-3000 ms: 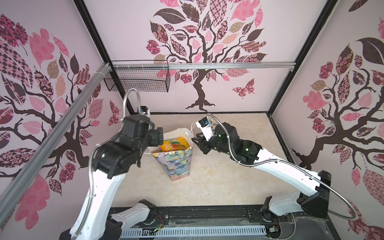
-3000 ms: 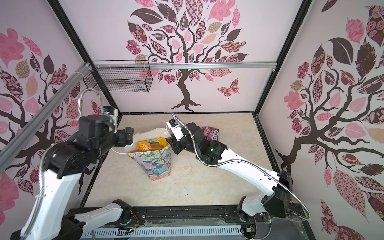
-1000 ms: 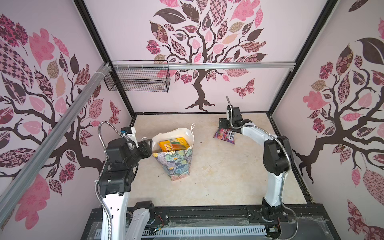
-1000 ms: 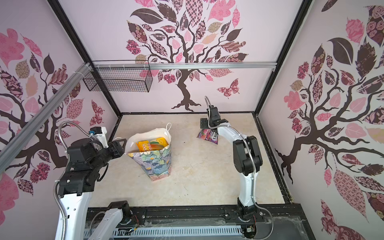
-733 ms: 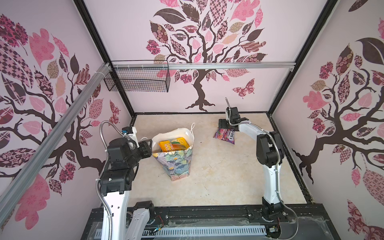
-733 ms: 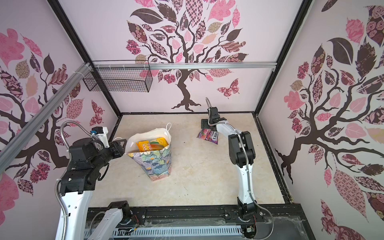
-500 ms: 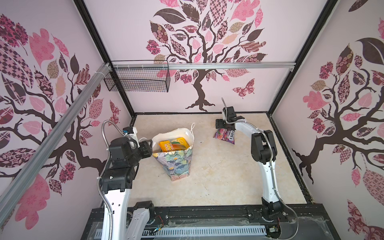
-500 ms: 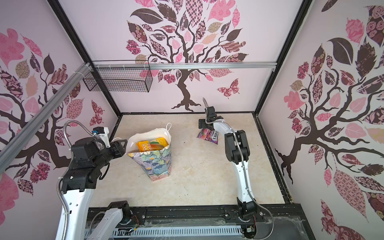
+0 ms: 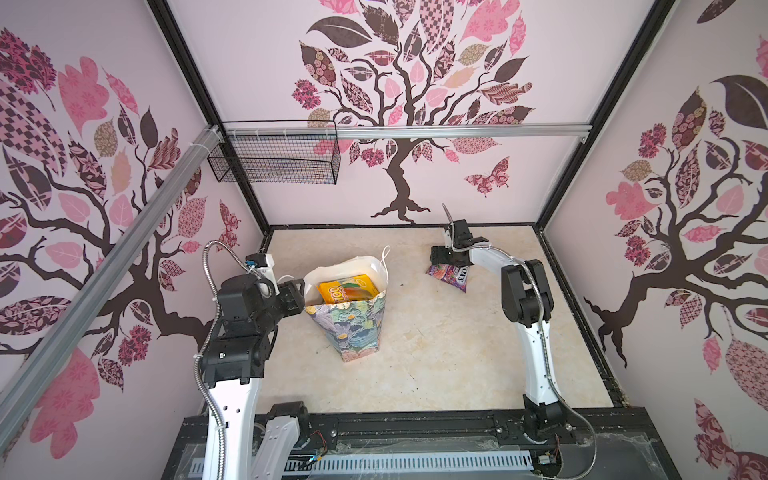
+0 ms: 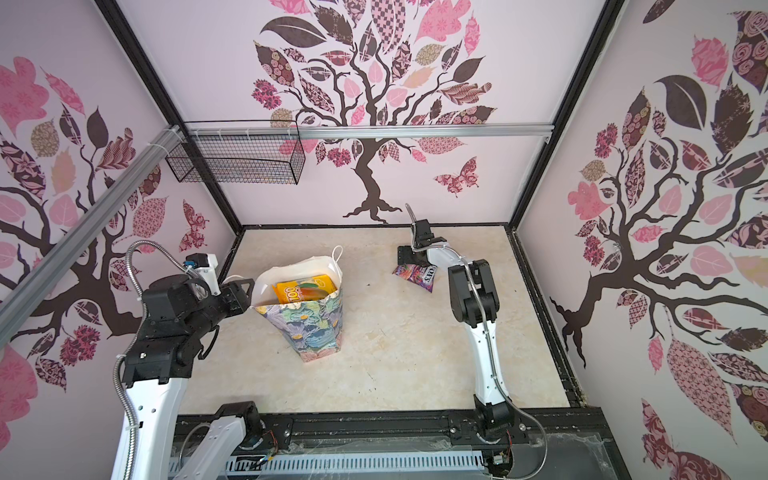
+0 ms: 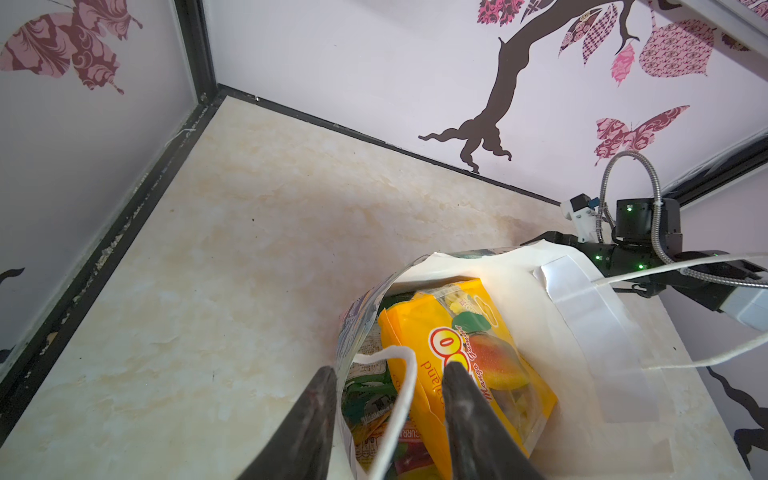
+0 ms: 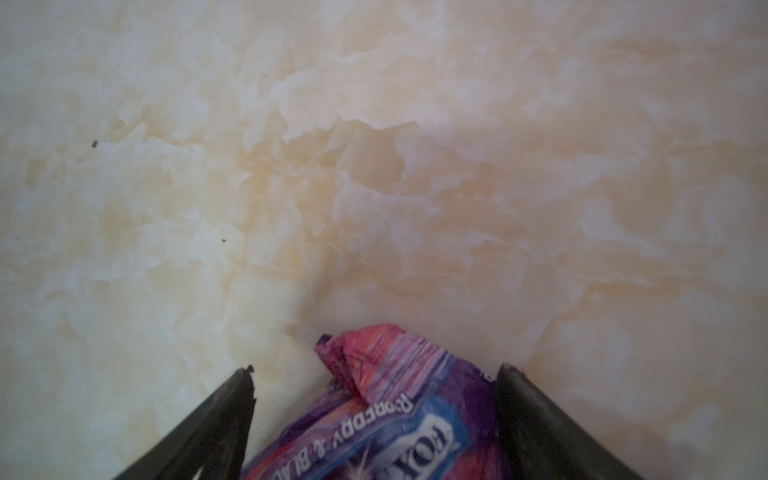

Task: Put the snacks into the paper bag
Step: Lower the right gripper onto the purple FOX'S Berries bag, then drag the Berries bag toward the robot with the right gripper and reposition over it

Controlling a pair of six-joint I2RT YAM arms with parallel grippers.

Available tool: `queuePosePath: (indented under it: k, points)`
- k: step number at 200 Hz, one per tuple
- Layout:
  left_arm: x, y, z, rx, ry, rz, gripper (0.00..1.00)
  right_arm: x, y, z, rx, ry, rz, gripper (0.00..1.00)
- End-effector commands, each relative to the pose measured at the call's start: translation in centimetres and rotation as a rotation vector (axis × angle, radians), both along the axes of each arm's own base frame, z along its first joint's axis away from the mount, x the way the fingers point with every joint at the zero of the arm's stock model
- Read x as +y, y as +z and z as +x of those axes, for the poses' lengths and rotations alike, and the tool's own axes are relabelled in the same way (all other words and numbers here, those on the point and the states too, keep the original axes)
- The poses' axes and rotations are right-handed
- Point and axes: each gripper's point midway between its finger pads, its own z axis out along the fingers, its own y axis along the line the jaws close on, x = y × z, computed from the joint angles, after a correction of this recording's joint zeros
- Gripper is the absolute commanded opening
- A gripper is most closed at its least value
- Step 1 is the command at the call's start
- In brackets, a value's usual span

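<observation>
The paper bag [image 9: 359, 328] [image 10: 318, 328] stands upright left of the floor's middle, mouth open. An orange snack pouch [image 9: 347, 291] [image 11: 469, 349] sticks up inside it, with a green one [image 11: 365, 392] beneath. My left gripper [image 9: 297, 293] [image 11: 388, 370] is open at the bag's left rim. One finger is outside the wall and one inside, with the white cord handle [image 11: 405, 382] between them. A purple snack pouch [image 9: 451, 275] [image 10: 415, 274] [image 12: 399, 415] lies on the floor at the back right. My right gripper [image 9: 451, 257] [image 12: 374, 374] is open, low over it, with a finger on either side.
A black wire basket [image 9: 274, 166] hangs on the back wall at the left, under an aluminium rail [image 9: 457, 132]. Patterned walls close in the marble floor [image 9: 436, 345] on three sides. The right arm's elbow [image 9: 523, 295] stands high near the right wall.
My right gripper left the bag and went to the purple pouch at the back right. Over the last second its elbow moved forward and the gripper edged left. The left arm drew back.
</observation>
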Motion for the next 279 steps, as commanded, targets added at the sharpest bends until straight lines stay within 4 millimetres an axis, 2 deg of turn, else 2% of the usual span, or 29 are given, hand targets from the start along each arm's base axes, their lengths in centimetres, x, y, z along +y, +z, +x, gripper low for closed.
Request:
queuePosePath:
  k: [1,24,48,84,104,124,148,168,210,251,279]
  points:
    - [0.2,-0.9,-0.1,0.008,-0.003,0.017,0.46,0.5,0.8,-2.9,0.059,0.023,0.052,0.90]
    - [0.1,-0.8,-0.2,0.007,-0.006,0.015,0.46,0.8,1.1,-5.2,0.073,0.030,0.098,0.88]
    - [0.0,-0.7,-0.2,0.004,-0.011,0.012,0.46,1.1,0.7,-8.9,0.107,0.028,0.138,0.88]
    - [0.0,-0.9,-0.3,0.007,-0.011,0.012,0.46,1.6,1.2,-15.2,0.162,0.015,0.215,0.88]
    - [0.0,-1.2,-0.3,0.019,-0.013,0.014,0.46,2.2,2.2,-18.3,0.167,0.031,0.254,0.87]
    - [0.0,-1.2,-0.2,0.019,-0.014,0.016,0.46,2.8,4.2,-21.3,0.137,0.048,0.296,0.87]
    - [-0.1,-1.2,0.0,0.012,-0.018,0.017,0.47,2.6,6.8,-23.7,0.094,0.052,0.340,0.87]
    - [-0.1,-1.2,0.1,0.017,-0.020,0.017,0.47,2.0,7.8,-25.8,0.085,0.065,0.344,0.85]
    - [0.2,-1.1,0.1,0.011,-0.011,0.041,0.47,-1.8,7.2,-28.8,0.059,-0.013,0.218,0.82]
    - [0.2,-1.8,0.4,0.006,-0.009,0.024,0.47,-1.4,5.4,-32.8,0.089,-0.022,0.222,0.79]
    - [0.1,-1.7,0.3,-0.002,-0.009,0.020,0.47,-1.3,3.9,-34.8,0.098,-0.034,0.205,0.77]
